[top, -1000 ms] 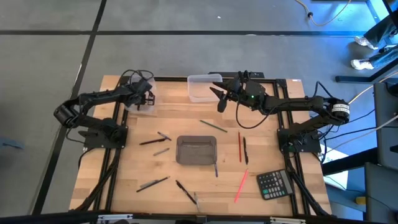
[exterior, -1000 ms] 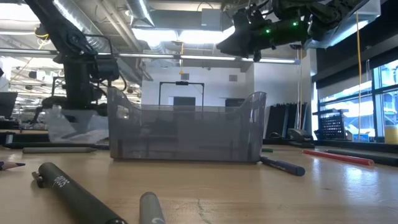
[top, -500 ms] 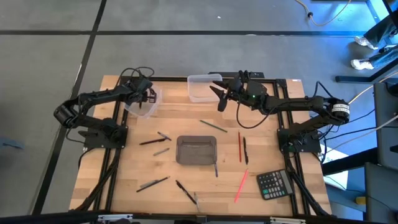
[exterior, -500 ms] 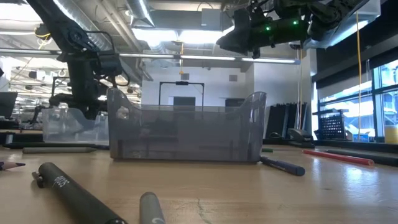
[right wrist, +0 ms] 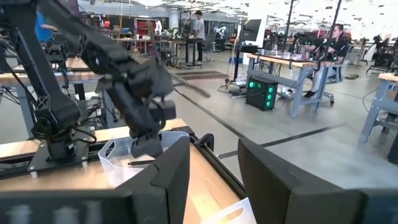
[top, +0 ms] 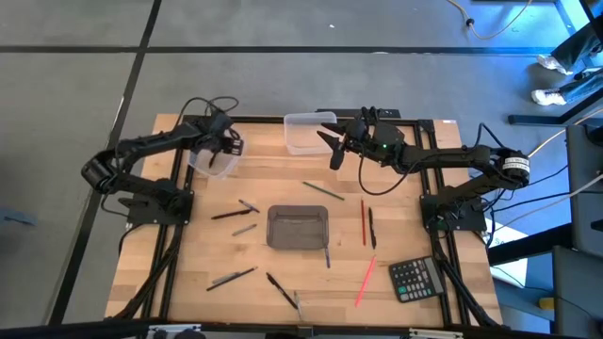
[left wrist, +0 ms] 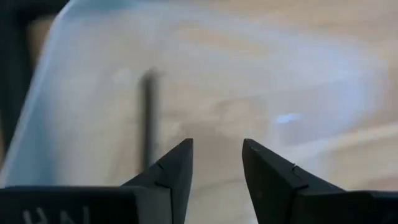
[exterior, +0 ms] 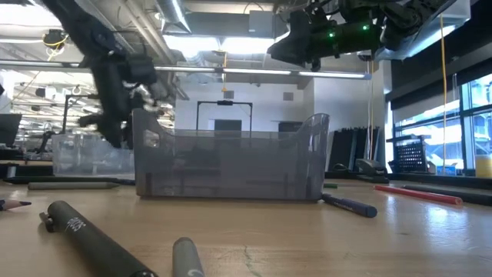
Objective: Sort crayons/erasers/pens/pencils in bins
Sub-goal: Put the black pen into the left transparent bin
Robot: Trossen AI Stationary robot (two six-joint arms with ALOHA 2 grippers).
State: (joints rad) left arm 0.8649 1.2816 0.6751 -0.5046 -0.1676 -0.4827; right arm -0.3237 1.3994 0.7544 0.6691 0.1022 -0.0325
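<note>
My left gripper (top: 226,148) hovers open and empty over the clear bin (top: 211,157) at the far left. A dark stick (left wrist: 148,118) lies on that bin's floor, and the fingertips (left wrist: 217,155) stand above it. My right gripper (top: 332,149) hangs open and empty in the air beside the second clear bin (top: 309,132) at the far middle; it also shows in its wrist view (right wrist: 214,174). The smoky grey bin (top: 299,227) stands at the table's middle. Several pens and pencils lie flat around it, among them a red pencil (top: 363,221) and a pink stick (top: 366,281).
A black calculator (top: 416,279) lies at the near right. Dark pens (exterior: 92,238) and a grey one (exterior: 184,258) lie close to the near edge, left of the smoky bin (exterior: 231,165). A blue pen (exterior: 350,205) lies beside that bin. People work at benches (right wrist: 323,43) in the room behind.
My left gripper has moved a little toward the table's right edge over the left clear bin and has risen and tipped. My right gripper has kept still.
</note>
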